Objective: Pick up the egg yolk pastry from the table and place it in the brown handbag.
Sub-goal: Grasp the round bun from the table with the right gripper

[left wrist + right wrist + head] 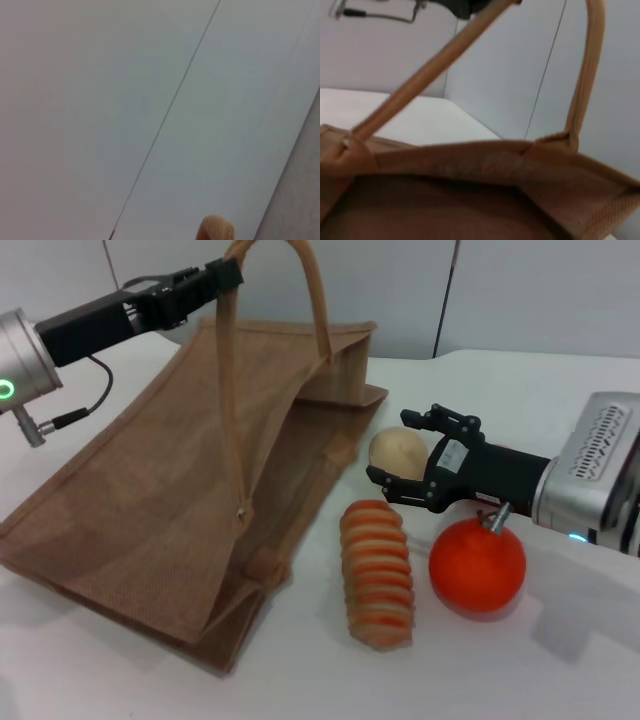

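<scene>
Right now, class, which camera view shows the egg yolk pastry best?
The head view: the egg yolk pastry sits on the table between the brown handbag and the open right hand, whose fingers flank it. The right wrist view shows only the bag; the left wrist view shows wall and a handle tip.

The white tabletop carries the bag, lying slumped on its side, with a pastry just beside its mouth. Nearer lie a striped roll and a round red fruit, close together.

coarse woven jute brown handbag, smooth matt egg yolk pastry
</scene>
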